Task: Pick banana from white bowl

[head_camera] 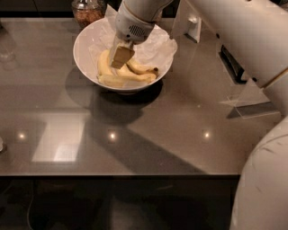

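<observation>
Yellow, soft bananas (135, 75) in glossy white bowl (83, 54) likely bruise; grasp mid-body. Pale gripper (121, 55) over them: closure unclear.

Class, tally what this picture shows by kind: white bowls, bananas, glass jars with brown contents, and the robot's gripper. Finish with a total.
White bowl: 1
Bananas: 3 showing, maybe more hidden
Glass jar with brown contents: 1
Gripper, down inside the bowl over the bananas: 1
Total: 6

End effector (120, 59) in white bowl (82, 63); jar (87, 11) seemingly against far rim; near side open.
</observation>
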Robot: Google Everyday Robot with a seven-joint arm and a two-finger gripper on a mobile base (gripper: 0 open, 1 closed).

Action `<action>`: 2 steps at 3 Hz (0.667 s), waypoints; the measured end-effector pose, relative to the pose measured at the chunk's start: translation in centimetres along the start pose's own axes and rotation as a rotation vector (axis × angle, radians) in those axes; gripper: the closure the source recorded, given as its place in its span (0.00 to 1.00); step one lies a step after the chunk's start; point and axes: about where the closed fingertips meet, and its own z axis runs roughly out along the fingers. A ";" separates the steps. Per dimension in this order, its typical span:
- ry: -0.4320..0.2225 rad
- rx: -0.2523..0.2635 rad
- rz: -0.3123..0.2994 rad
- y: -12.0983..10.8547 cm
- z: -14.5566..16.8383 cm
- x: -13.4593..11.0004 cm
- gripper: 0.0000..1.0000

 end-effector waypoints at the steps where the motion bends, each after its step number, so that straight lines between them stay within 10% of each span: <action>1: 0.012 -0.018 0.024 0.0 0.8 0.5 0.67; 2: 0.016 -0.037 0.045 0.3 1.4 0.9 0.56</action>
